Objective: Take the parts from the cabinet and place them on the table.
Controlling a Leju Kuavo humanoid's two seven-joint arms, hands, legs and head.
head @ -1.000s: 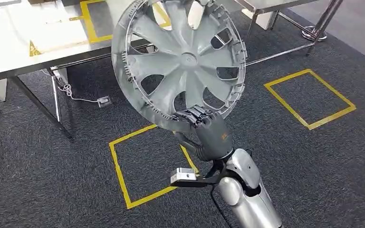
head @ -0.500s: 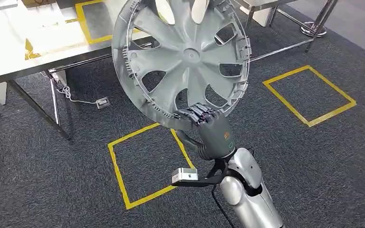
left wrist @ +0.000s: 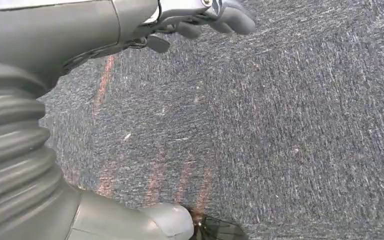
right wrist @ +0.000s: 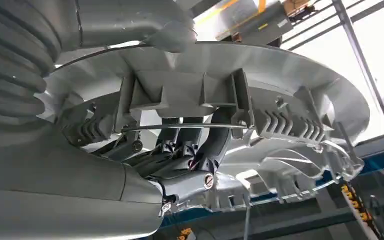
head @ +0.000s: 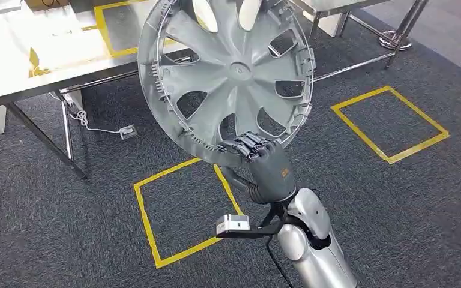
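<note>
Grey spoked hubcap [head: 228, 75], upright, ribbed rim.

Count, head view unless noted:

- Wheel covers [head: 228, 75]: one, grey, spoked.
- Hands: two. Right hand [head: 258, 157] at the cover's lower rim; left hand [left wrist: 200, 20] seen from the left wrist camera, over carpet.
- Benches: two. White-topped bench [head: 18, 66] upper left; a second metal-framed bench [head: 330, 6] upper right, mostly cut off by the frame edge.
- Yellow tape squares on the floor: two, one near square [head: 150, 228] and one far-right square [head: 390, 120].
- Yellow tape outline on the white bench top [head: 105, 30]: one, partly hidden by the cover.
- Floor socket with cable [head: 126, 131]: one.
</note>
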